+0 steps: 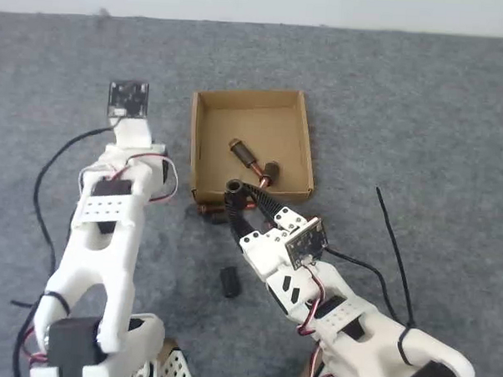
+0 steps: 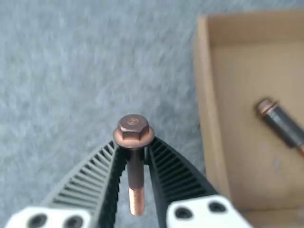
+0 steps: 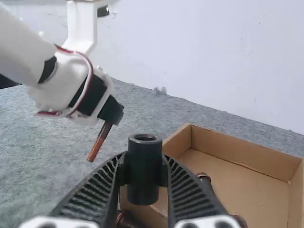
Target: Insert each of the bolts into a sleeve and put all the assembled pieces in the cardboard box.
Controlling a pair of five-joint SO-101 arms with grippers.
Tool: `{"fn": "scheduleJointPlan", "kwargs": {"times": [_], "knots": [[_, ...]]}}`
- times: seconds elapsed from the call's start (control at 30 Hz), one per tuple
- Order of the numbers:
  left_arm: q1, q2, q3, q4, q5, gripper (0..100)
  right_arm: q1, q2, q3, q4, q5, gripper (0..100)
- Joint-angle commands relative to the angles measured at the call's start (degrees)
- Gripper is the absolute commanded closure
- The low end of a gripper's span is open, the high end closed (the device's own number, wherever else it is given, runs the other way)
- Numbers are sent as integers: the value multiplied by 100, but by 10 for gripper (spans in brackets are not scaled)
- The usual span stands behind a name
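Fingers (image 3: 97,190) of right gripper (image 1: 233,192): shut tight on sleeve (image 3: 143,168), ribbed pads either side, bore upright and open at the top. Nearer the bases, spare sleeve (image 1: 229,281) lying on table (image 1: 421,121), well apart from the rest. Just beyond the held sleeve, against the front wall of box (image 1: 195,144), a copper-and-dark loose piece (image 1: 209,210); hard to tell whether bare bolt or already sleeved. Inside the box, two assembled pieces (image 1: 245,152). Farthest off, left gripper (image 2: 135,146) clamped on bolt (image 2: 135,166) just under the hex head, threaded end hanging free and tilted, over bare table beside the box, apart from the held sleeve and not yet in it.

Likely trouble from here:
- **Missed bore:** tilted bolt meeting the rim instead of the hole, catching there and levering the sleeve round between the pads, or out of them.
- **Swinging shank:** long and free, gripped only at the head end, liable to swing on contact and worsen the angle.
- **Dropped sleeve:** so close to the box's front wall, apt to land inside unassembled or roll off beside the loose piece.
- **Crowded wrists:** bound to crowd each other at the join, with some risk of a knock and a dropped bolt.
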Motion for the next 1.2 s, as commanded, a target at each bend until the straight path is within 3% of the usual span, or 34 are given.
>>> {"fn": "scheduleJointPlan", "kwargs": {"times": [0.0, 0.23, 0.33, 0.67, 1.03, 1.17], "knots": [[158, -448, -620, 484, 53, 990, 145, -233, 114, 40, -70, 992], [738, -1732, -752, 1486, 70, 990, 145, -233, 114, 40, -70, 992], [853, -2189, -778, 1609, 510, 990, 145, -233, 114, 40, -70, 992], [1626, -3191, -655, 1626, 1310, 990, 145, -233, 114, 40, -70, 992], [2321, -4475, 31, 1574, 1310, 990, 136, -233, 114, 40, -70, 992], [2576, -4862, 620, 976, 1310, 990, 127, -233, 114, 40, -70, 992]]}}
